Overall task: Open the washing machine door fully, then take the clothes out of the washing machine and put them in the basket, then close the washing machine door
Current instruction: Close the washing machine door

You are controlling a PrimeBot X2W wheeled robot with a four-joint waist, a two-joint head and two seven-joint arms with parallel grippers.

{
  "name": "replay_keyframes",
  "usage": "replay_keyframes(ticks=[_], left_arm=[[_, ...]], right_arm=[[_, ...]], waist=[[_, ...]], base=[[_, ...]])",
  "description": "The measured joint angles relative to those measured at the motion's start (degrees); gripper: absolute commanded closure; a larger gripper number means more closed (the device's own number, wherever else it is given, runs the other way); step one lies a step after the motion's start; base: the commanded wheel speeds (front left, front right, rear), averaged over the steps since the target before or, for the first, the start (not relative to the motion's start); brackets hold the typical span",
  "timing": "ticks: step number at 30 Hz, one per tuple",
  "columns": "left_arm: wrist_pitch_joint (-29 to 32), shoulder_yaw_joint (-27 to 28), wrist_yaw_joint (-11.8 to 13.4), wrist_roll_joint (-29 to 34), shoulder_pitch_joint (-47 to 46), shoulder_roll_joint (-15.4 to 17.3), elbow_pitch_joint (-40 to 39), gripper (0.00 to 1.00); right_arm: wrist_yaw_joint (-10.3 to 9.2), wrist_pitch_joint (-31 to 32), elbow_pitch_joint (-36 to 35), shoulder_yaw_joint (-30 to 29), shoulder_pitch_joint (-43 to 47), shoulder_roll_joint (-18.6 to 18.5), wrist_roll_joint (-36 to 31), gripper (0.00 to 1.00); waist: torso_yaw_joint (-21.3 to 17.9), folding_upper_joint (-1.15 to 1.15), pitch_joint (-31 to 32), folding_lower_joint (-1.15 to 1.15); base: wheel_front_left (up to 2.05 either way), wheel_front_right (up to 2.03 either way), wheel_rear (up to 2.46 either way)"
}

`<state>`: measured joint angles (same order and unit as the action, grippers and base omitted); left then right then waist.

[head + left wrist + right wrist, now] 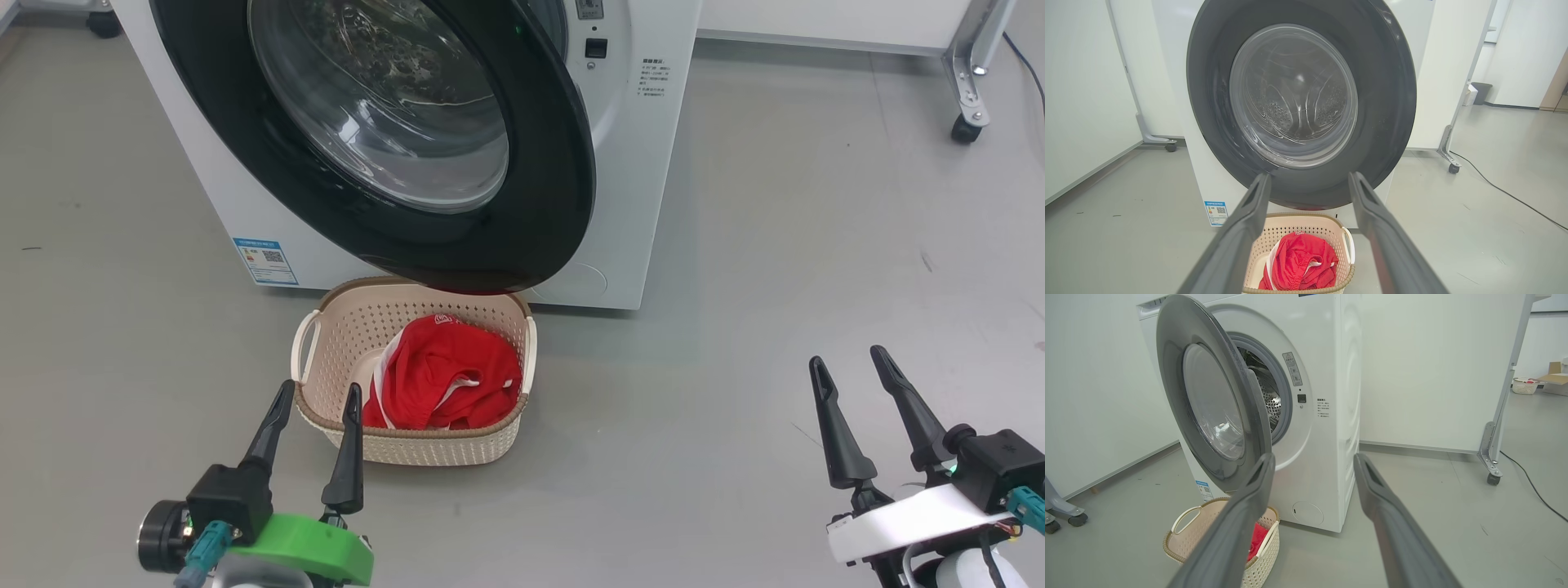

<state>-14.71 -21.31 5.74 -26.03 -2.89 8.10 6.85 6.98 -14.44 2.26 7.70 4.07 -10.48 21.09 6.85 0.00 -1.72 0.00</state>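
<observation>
In the head view, the washing machine (645, 163) is standing with its door (384, 98) hanging partway out from the front, neither wide open nor shut. The basket (424, 449) is sitting on the floor (775, 245) just in front of the washing machine, under the door's lower edge. The clothes (445, 380) are lying bunched inside it. The left tool (319, 386) is hovering on the side of the basket away from the washing machine, its fingers spread apart and gripping nothing. The right tool (847, 356) is hanging well out from the washing machine, off toward its latch side, fingers likewise apart and empty.

The left wrist view is looking straight at the door between two parted fingers. Through the glass the drum's holes are showing, and I am making out no fabric behind it. The basket with its red heap is resting at the foot of the washing machine.

The right wrist view is catching the door edge-on, standing at an angle to the washing machine's front. A strip of bare steel drum is showing in the gap.

To my eye the job is nearing its end: the unloading is looking finished, with the clothes already in the basket. What is remaining is pushing the door home against the washing machine, and neither tool is touching it yet.
</observation>
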Motion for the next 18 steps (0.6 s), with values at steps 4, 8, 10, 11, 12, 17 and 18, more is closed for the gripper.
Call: replay_keyframes(ticks=[4,8,10,11,12,17,18], left_arm=[[0.0,0.3,-0.3,0.3,0.1,-0.2,0.0,0.0],[0.0,0.5,-0.6,0.5,0.6,-0.4,0.1,0.0],[0.0,0.5,-0.6,0.7,0.8,-0.4,0.2,0.0],[0.0,0.6,-0.6,0.9,0.9,-0.4,0.2,0.0],[0.0,0.7,-0.8,0.9,0.9,-0.4,0.2,0.0],[0.0,1.0,-1.0,1.0,1.0,-0.6,0.3,0.0],[0.0,1.1,-1.0,1.0,1.0,-0.8,0.3,0.0]], right_arm=[[0.0,0.0,0.1,0.0,0.0,0.0,0.0,0.0],[0.0,0.0,0.2,0.0,0.0,0.0,0.0,0.0],[0.0,0.0,0.2,0.0,0.0,0.0,0.0,0.0],[0.0,0.0,0.2,0.0,0.0,0.1,0.0,0.0],[0.0,0.0,0.2,0.0,0.0,0.1,0.0,0.0],[0.0,0.0,0.2,0.0,0.0,0.1,0.0,0.0],[0.0,0.0,0.2,0.0,0.0,0.1,0.0,0.0]], waist=[[0.0,0.0,0.1,0.0],[0.0,0.0,0.2,0.0],[0.0,0.0,0.2,0.0],[0.0,0.0,0.1,0.0],[0.0,0.0,0.1,0.0],[-0.1,0.0,0.0,0.0],[-0.1,0.0,0.0,0.0]], base=[[0.0,0.0,0.0],[0.0,0.0,0.0],[0.0,0.0,0.0],[0.0,0.0,0.0],[0.0,0.0,0.0],[0.0,0.0,0.0],[0.0,0.0,0.0]])
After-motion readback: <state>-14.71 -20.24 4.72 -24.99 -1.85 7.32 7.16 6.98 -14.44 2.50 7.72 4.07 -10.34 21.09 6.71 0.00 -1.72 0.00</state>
